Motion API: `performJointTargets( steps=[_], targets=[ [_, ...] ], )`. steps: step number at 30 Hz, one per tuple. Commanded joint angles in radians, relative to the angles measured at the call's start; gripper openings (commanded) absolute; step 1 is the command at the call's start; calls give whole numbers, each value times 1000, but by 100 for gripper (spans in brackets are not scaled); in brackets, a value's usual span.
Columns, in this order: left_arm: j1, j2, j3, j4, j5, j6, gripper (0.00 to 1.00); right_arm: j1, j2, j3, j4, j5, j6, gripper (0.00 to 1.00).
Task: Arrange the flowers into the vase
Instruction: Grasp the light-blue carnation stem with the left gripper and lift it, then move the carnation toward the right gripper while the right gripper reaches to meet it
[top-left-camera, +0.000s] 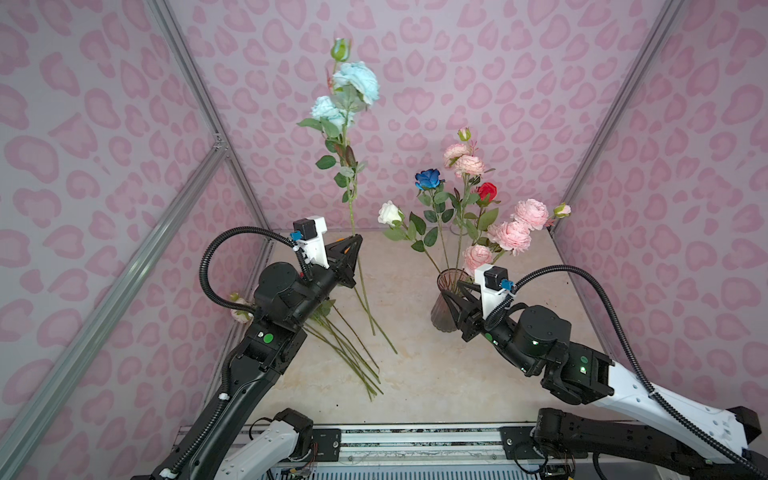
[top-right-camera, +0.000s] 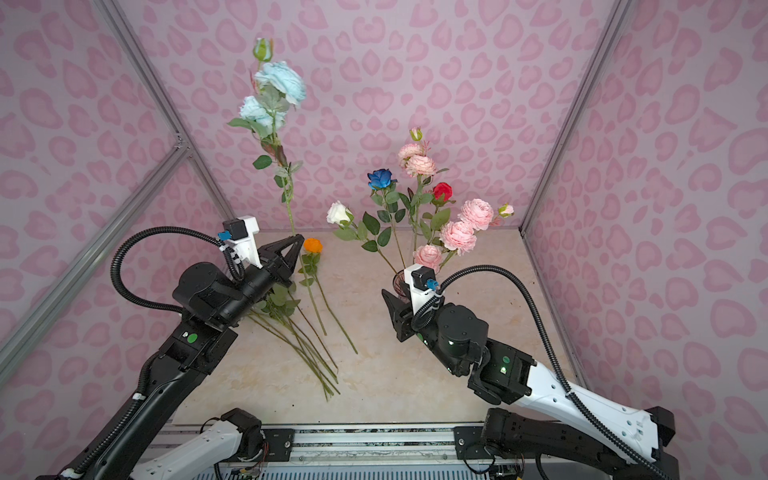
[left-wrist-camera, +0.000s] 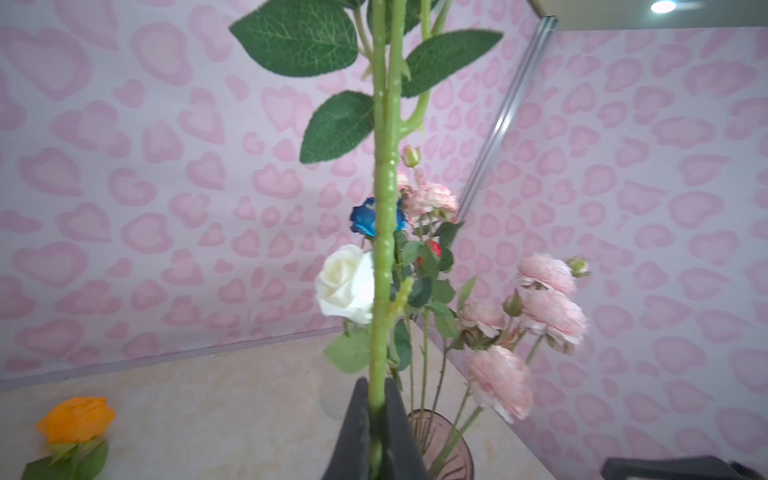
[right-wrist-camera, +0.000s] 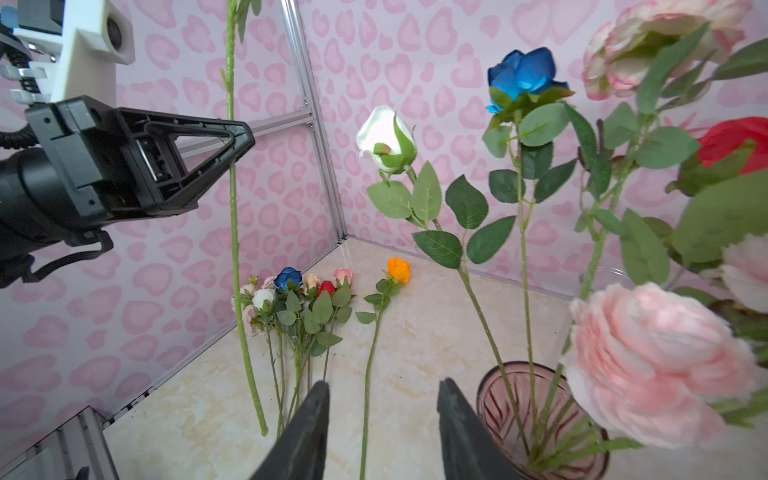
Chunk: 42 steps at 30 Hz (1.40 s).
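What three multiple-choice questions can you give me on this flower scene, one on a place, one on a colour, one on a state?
1. Where does the orange rose lie? A. In the vase. B. On the table. C. Leaning on the wall.
2. What colour are the blooms on the stem that the left gripper holds up? A. Red. B. White. C. Light blue.
3. How is the right gripper? A. Open and empty. B. Shut on a leaf. C. Shut on a glass rim.
Answers: 1 B, in a top view it lies flat on the marbled top; 2 C, pale blue heads stand high above the shut gripper; 3 A, the right wrist view shows its fingers apart, gripping nothing, the vase beside them.
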Motion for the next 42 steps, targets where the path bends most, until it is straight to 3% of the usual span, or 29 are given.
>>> performJointTargets(
  steps=[1,10,15,21,33,38,42],
  targets=[
    [-31,-15,-18,102,154,39,3,9,68,52,7,-115,-7,46],
    [-66,5,-76,109,227,27,3,12,202,212,112,-111,-5,50],
    [-96,-2,-88,98,217,54,3,-84,300,301,171,-271,92,51],
    [-102,-7,-93,94,201,59,3,-112,372,353,220,-341,136,50],
    [-105,-4,-90,86,200,56,3,-115,427,407,201,-373,147,35],
    [-106,-4,-90,82,194,57,4,-117,459,431,201,-392,149,12],
    [-106,-5,-91,78,178,56,9,-117,473,455,198,-412,144,5]
  ],
)
